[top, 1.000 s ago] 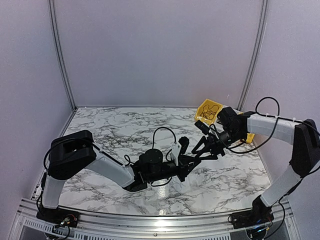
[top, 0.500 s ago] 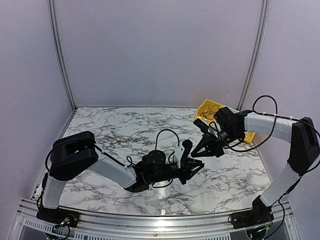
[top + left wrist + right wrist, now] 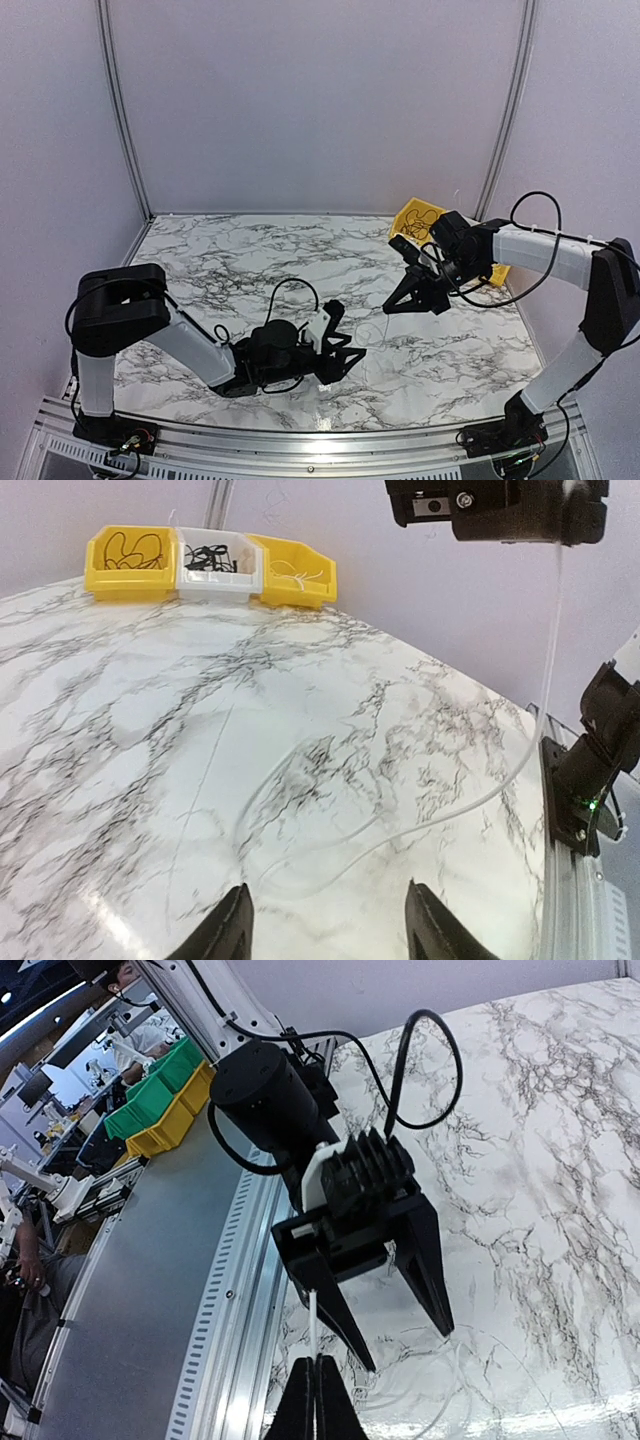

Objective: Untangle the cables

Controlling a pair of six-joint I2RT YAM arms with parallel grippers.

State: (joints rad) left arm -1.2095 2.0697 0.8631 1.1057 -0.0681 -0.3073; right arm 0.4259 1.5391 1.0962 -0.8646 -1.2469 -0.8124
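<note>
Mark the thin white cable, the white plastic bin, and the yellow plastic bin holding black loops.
thin white cable (image 3: 313, 1325): right wrist view, on its upright stretch.
white plastic bin (image 3: 218, 586): left wrist view, on its front wall.
yellow plastic bin holding black loops (image 3: 128, 584): left wrist view, on its front wall.

Behind the right gripper (image 3: 392, 306), its own arm hides most of the row of bins (image 3: 410, 214) in the top view, and what lies in them is too small to tell. Below the right gripper the cable (image 3: 313, 1330) is hair-thin, with no plug or end to be made out. The left wrist view cuts the right gripper off at its top edge. Far below it, the left gripper (image 3: 328, 887) shows only 2 finger stubs at the bottom edge.
</note>
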